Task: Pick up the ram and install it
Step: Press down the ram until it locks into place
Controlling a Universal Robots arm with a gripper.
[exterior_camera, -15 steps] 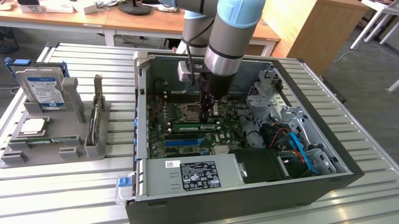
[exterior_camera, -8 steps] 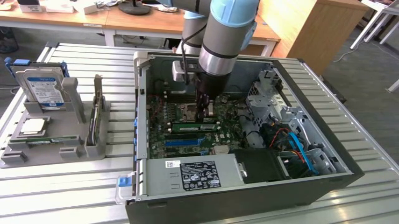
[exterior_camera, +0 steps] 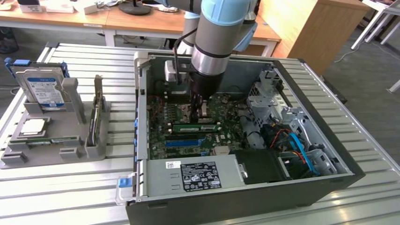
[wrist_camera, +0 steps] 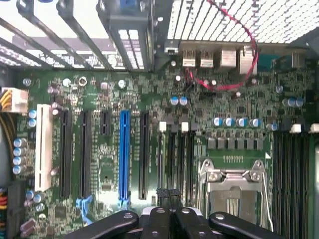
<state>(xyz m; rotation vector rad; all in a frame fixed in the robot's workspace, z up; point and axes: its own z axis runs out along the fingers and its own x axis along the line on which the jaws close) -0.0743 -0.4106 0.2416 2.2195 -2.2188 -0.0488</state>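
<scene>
in the exterior view, the arm [exterior_camera: 216,42] reaches straight down into the open computer case [exterior_camera: 325,154], which lies on a slatted metal table [exterior_camera: 81,187]. the gripper [exterior_camera: 201,112] hangs low over the green motherboard [exterior_camera: 187,133], just above the ram [exterior_camera: 196,127], a green stick lying in the slots near the board's middle; whether they touch cannot be told. a blue slot [exterior_camera: 182,141] sits just beside the ram. on the exterior view's left a grey holder [exterior_camera: 56,140] carries a hard drive [exterior_camera: 42,91]. a labelled power supply [exterior_camera: 196,176] fills the case's near corner. in the wrist view, the gripper [wrist_camera: 170,193] shows its black fingertips [wrist_camera: 163,193] pressed together with nothing between them, above the motherboard [wrist_camera: 239,107], with the blue slot [wrist_camera: 124,154] and the metal cpu socket [wrist_camera: 234,191] to either side.
</scene>
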